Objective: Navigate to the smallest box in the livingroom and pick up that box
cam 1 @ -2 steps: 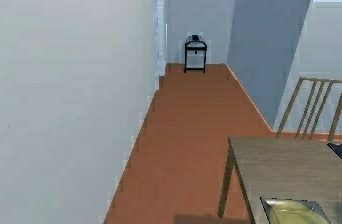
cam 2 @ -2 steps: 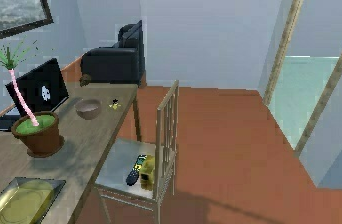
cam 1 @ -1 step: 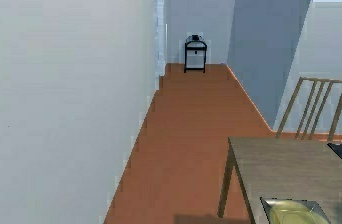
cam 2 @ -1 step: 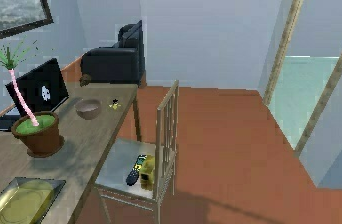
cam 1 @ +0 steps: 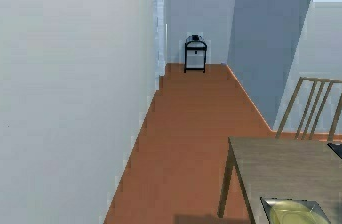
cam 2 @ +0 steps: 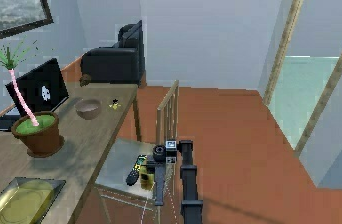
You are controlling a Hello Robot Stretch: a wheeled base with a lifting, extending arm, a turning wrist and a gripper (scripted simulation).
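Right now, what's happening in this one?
The Stretch stands beside a wooden table that carries a potted plant, a laptop and a bowl. Its arm reaches out, and the gripper shows against the seat of a wooden chair; whether it holds anything cannot be told. Ahead, a corridor runs to a small black stand.

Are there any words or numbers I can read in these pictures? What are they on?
None can be read.
Open black laptop on the brown wooden table: a small white mark, too small to read.
Small white squares at the end of the dark arm: black marks, too small to read.
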